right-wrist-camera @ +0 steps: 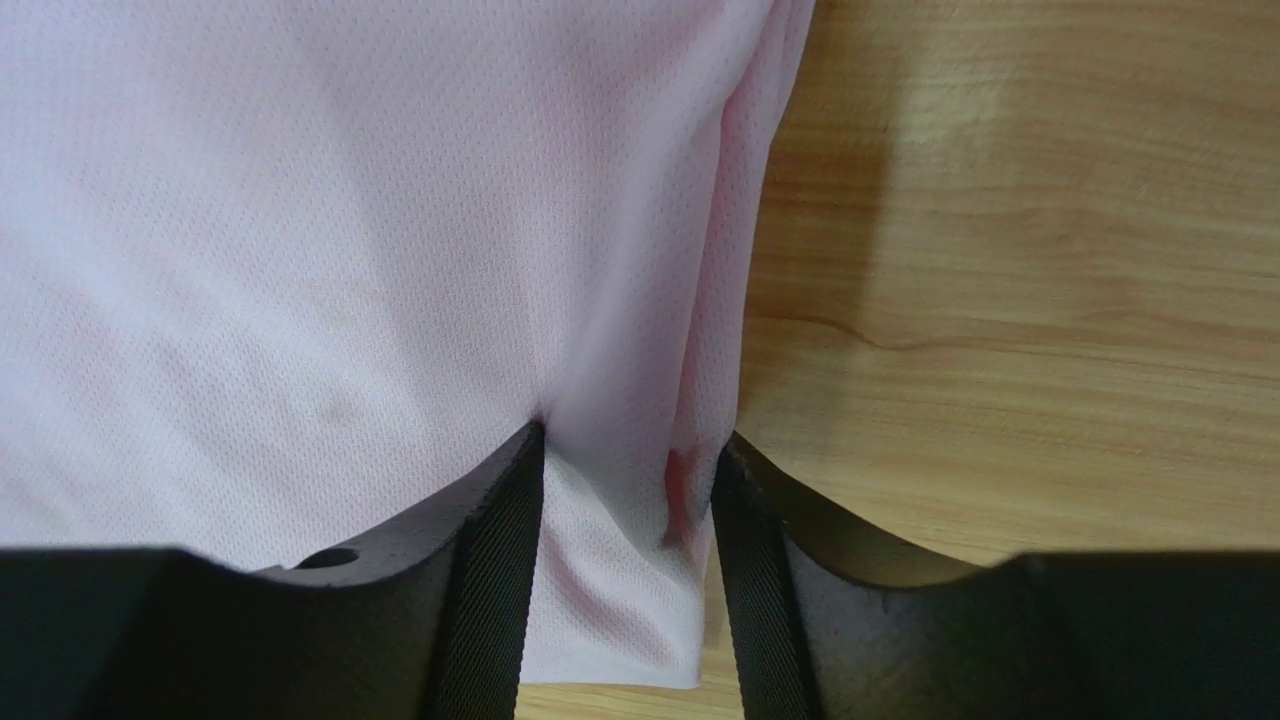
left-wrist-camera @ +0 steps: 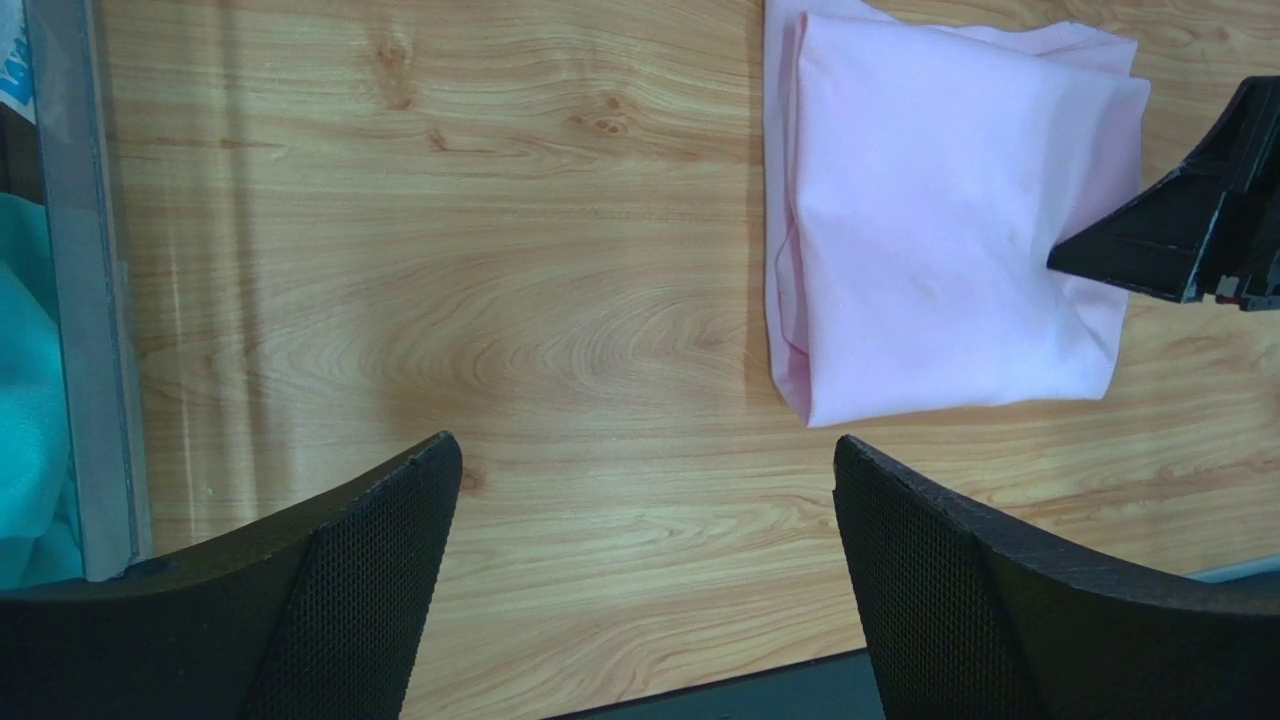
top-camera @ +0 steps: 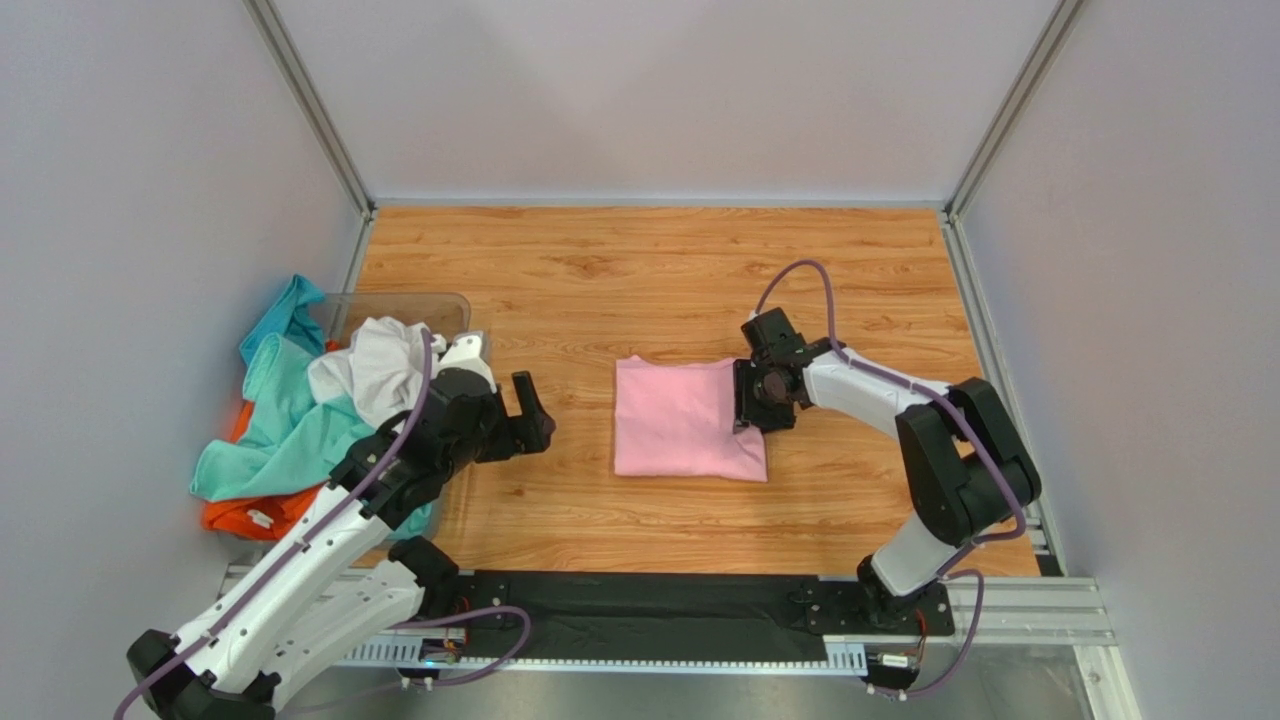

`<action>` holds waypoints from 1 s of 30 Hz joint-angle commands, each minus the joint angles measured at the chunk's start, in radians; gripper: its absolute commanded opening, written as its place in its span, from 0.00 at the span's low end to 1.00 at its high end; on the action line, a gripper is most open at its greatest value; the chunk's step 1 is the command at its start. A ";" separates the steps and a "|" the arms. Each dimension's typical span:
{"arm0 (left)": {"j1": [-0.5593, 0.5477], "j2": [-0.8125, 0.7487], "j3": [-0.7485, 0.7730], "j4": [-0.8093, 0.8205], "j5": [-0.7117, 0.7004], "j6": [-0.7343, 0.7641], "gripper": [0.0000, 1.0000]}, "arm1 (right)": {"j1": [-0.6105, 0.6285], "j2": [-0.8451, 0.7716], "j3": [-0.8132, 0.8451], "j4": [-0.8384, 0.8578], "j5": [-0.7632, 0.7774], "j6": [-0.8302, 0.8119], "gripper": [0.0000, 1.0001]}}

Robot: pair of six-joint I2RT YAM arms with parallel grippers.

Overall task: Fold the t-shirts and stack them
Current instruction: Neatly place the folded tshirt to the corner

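The pink t-shirt (top-camera: 684, 420) lies folded into a rectangle on the wooden table, mid-view. My right gripper (top-camera: 747, 398) is at its right edge and is closing on that folded edge; the right wrist view shows pink cloth (right-wrist-camera: 346, 225) bunched between the gripper's (right-wrist-camera: 624, 495) fingers. My left gripper (top-camera: 529, 413) is open and empty, left of the shirt and apart from it. The left wrist view shows the shirt (left-wrist-camera: 947, 225) beyond the gripper's (left-wrist-camera: 646, 510) wide-apart fingers. The teal (top-camera: 286, 405), white (top-camera: 383, 368) and orange (top-camera: 263, 515) t-shirts lie heaped at the left.
A clear plastic bin (top-camera: 398, 308) stands at the table's left edge under the heap of shirts; its wall (left-wrist-camera: 90, 300) shows in the left wrist view. Grey walls enclose the table. A black rail (top-camera: 646, 608) runs along the near edge.
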 commanded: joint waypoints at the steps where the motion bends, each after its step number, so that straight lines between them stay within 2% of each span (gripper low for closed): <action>1: 0.000 0.001 0.044 -0.027 -0.034 -0.005 1.00 | 0.014 0.047 0.042 0.043 0.117 0.017 0.45; 4: 0.000 0.001 0.041 -0.030 -0.057 -0.005 1.00 | 0.014 0.080 0.071 0.043 0.161 0.009 0.34; 5: 0.000 0.001 0.042 -0.031 -0.061 -0.006 1.00 | 0.014 0.098 0.082 0.046 0.177 0.001 0.25; 8: 0.000 0.002 0.048 -0.037 -0.068 0.001 1.00 | 0.011 0.141 0.164 0.019 0.258 -0.034 0.11; 14: 0.000 -0.012 0.052 -0.054 -0.104 -0.003 1.00 | -0.067 0.248 0.385 -0.036 0.332 -0.126 0.00; 21: 0.002 -0.033 0.041 -0.059 -0.138 -0.009 1.00 | -0.212 0.385 0.644 -0.072 0.379 -0.284 0.00; 25: 0.000 -0.058 0.038 -0.057 -0.187 -0.015 1.00 | -0.322 0.487 0.812 -0.107 0.323 -0.357 0.00; 30: 0.002 -0.085 0.027 -0.057 -0.242 -0.026 1.00 | -0.411 0.598 0.994 -0.159 0.347 -0.436 0.00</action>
